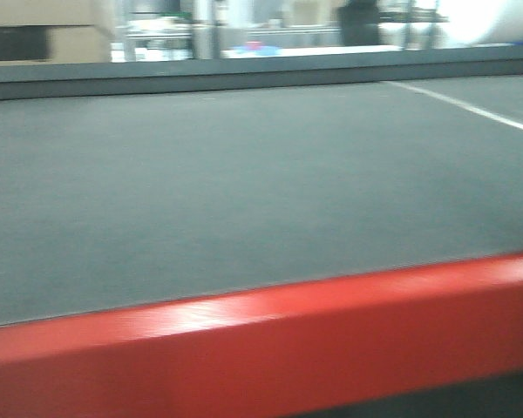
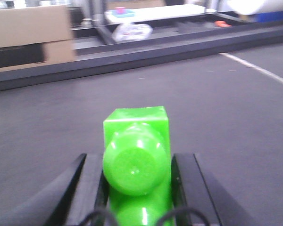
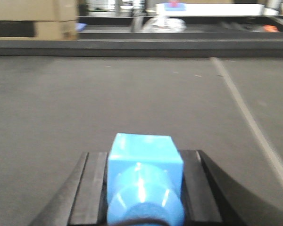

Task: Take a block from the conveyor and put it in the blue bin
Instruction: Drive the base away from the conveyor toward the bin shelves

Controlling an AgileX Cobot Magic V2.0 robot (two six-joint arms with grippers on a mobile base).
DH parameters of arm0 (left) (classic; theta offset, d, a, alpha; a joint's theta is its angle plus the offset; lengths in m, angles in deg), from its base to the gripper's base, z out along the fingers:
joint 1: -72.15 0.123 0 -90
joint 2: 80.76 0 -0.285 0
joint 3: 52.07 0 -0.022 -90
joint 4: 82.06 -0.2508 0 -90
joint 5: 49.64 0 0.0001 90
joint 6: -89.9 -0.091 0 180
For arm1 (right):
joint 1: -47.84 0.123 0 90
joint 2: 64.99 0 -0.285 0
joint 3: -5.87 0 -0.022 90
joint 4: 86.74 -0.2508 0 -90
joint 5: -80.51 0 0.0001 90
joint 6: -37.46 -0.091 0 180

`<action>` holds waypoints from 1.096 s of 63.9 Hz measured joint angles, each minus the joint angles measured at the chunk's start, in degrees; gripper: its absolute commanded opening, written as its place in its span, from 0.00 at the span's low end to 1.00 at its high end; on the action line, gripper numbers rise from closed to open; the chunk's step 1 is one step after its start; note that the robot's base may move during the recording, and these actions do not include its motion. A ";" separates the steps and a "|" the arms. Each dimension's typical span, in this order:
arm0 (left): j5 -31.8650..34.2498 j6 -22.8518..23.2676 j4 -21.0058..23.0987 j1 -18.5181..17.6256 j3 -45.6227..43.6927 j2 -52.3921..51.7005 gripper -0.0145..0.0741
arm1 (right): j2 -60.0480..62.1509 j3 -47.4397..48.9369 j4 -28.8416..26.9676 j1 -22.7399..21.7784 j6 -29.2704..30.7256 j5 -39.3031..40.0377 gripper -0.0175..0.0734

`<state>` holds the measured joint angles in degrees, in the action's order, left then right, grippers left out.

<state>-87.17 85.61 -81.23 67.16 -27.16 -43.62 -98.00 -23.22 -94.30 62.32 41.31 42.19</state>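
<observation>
The bright blue block (image 3: 144, 148), with its rounded part toward the camera, sits between the black fingers of my right gripper (image 3: 145, 159), which is shut on it low over the dark grey conveyor (image 3: 132, 94) belt. My left gripper (image 2: 137, 160) is shut on a similar bright green block (image 2: 137, 125) over the same belt. In the front view the belt (image 1: 244, 192) and its glossy red frame (image 1: 288, 331) fill the picture, and neither gripper shows there. The blue bin is out of view.
A white line (image 1: 471, 106) crosses the belt at the right. A dark rail (image 1: 244, 74) bounds the belt's far side. Behind it stand cardboard boxes (image 2: 30, 33) on the left and a white table (image 2: 155, 12) with small items.
</observation>
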 measured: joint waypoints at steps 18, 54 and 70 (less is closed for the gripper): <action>0.04 0.00 0.00 0.00 0.00 0.00 0.04 | 0.00 0.00 0.00 0.00 0.00 0.14 0.02; 0.13 0.00 0.00 0.00 0.00 0.00 0.04 | 0.00 0.00 0.00 0.00 0.00 0.14 0.02; 0.13 0.00 0.00 0.00 0.00 0.00 0.04 | 0.00 0.00 0.00 0.00 0.00 0.14 0.02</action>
<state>-87.04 85.61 -81.23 67.16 -27.16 -43.62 -98.00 -23.22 -94.30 62.32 41.31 42.34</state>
